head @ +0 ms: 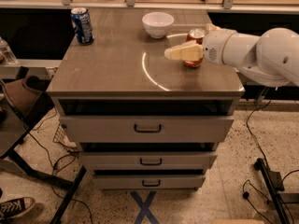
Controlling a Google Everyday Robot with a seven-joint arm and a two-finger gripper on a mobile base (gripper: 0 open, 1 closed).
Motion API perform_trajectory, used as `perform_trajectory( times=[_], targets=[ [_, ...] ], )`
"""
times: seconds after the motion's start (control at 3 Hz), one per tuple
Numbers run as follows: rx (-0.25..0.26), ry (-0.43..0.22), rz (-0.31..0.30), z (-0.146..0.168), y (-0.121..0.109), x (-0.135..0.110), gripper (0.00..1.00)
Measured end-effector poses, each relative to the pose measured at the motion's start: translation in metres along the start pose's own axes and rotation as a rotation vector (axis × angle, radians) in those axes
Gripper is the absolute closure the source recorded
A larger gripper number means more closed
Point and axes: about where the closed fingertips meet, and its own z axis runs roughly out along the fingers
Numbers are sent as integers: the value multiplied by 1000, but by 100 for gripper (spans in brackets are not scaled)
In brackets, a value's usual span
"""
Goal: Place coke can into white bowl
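Observation:
The coke can [196, 34] stands upright on the right part of the cabinet top [112, 64], red with a silver top. My gripper [184, 52] reaches in from the right and lies across the can's front, hiding most of its body. The white bowl [158, 23] sits empty at the back middle of the top, a short way left of and behind the can. The white arm [261, 55] stretches off to the right.
A blue can [82, 25] stands at the back left corner. The cabinet has three shut drawers [147, 128] below. A dark chair [23, 97] and a water bottle [4, 50] are at the left. Cables [261, 171] lie on the floor.

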Motion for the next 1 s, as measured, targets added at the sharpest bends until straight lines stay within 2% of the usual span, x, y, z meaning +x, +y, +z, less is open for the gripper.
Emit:
perform_trajectory(
  times=[0.33, 0.67, 1.0],
  targets=[
    [-27, -53, 43, 28, -3, 7, 0],
    [-98, -135, 76, 76, -26, 32, 0],
    [-99, -139, 78, 77, -28, 31, 0]
  ],
)
